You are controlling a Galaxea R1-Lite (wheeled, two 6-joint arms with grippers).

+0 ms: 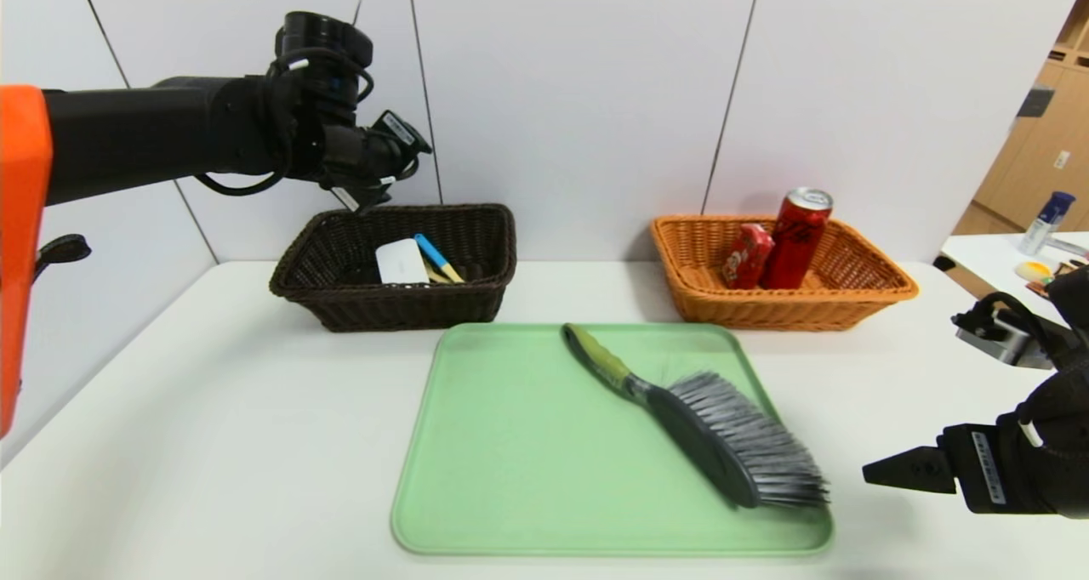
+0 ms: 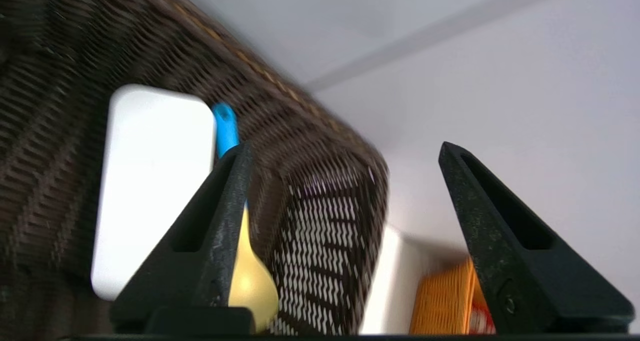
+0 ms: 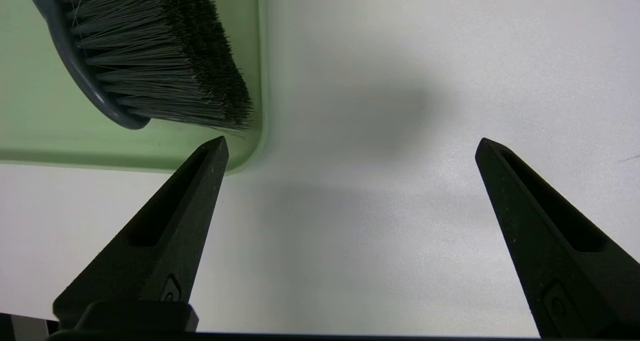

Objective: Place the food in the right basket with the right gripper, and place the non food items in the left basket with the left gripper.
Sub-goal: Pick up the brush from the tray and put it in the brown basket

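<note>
A dark brush with a green handle (image 1: 698, 418) lies on the green tray (image 1: 510, 461); its bristles show in the right wrist view (image 3: 160, 61). The dark brown left basket (image 1: 396, 304) holds a white flat box (image 1: 401, 262) and a blue-and-yellow tool (image 1: 438, 258); both also show in the left wrist view, the box (image 2: 150, 181) and the tool (image 2: 226, 131). The orange right basket (image 1: 783, 304) holds a red can (image 1: 795, 238) and a red packet (image 1: 747, 257). My left gripper (image 2: 345, 153) is open and empty above the left basket. My right gripper (image 3: 350, 146) is open and empty over the table, right of the tray.
The white table (image 1: 213, 427) ends at a white panelled wall behind the baskets. A second table at the far right (image 1: 995, 257) carries a bottle and small items. The tray's corner shows in the right wrist view (image 3: 250, 156).
</note>
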